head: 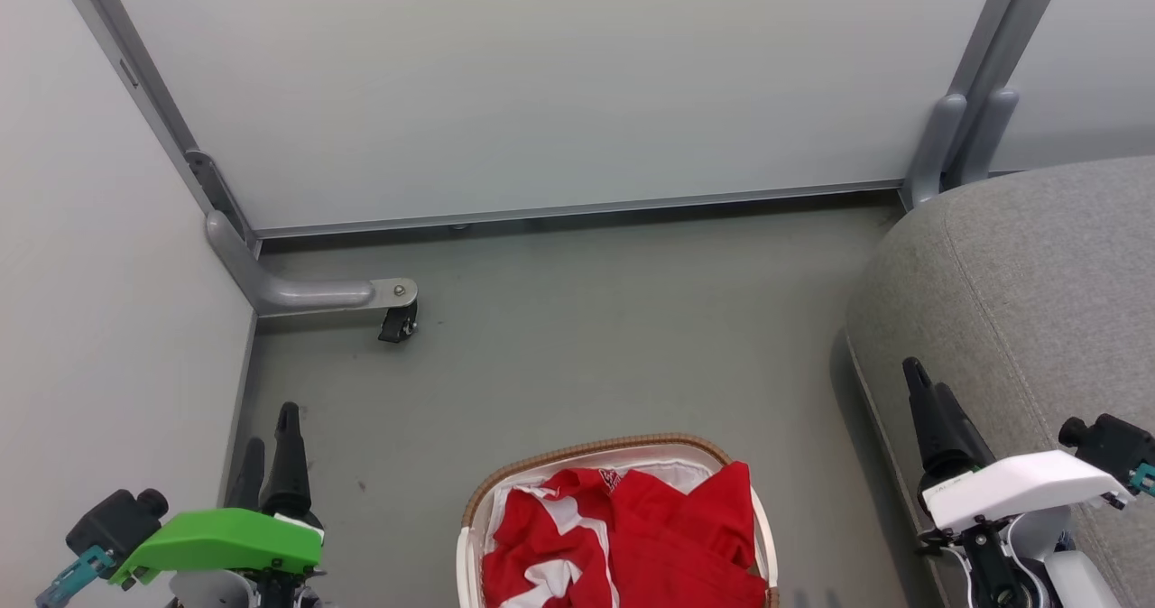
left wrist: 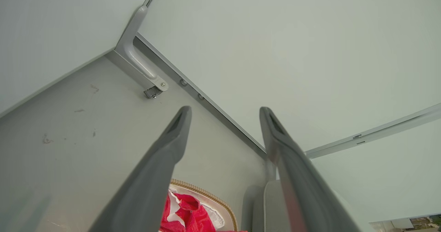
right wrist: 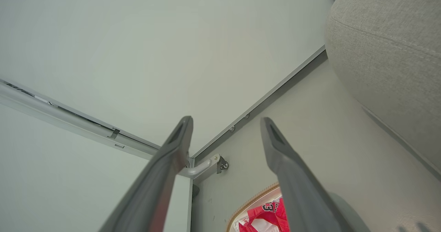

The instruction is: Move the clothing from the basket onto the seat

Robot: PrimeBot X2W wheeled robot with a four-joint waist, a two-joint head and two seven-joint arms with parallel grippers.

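Grey floor (head: 577, 319), basket (head: 577, 453) of clothing (head: 650, 536); left end effector (head: 271, 428) and right end effector (head: 928, 379) spread, empty: best pinch a raised fold.

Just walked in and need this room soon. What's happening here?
A two-armed robot is about to move laundry. The red clothing lies piled in the basket on the floor, with nothing gripping it. The left gripper and right gripper hang either side of it, both open. The grey seat stands to the basket's right.
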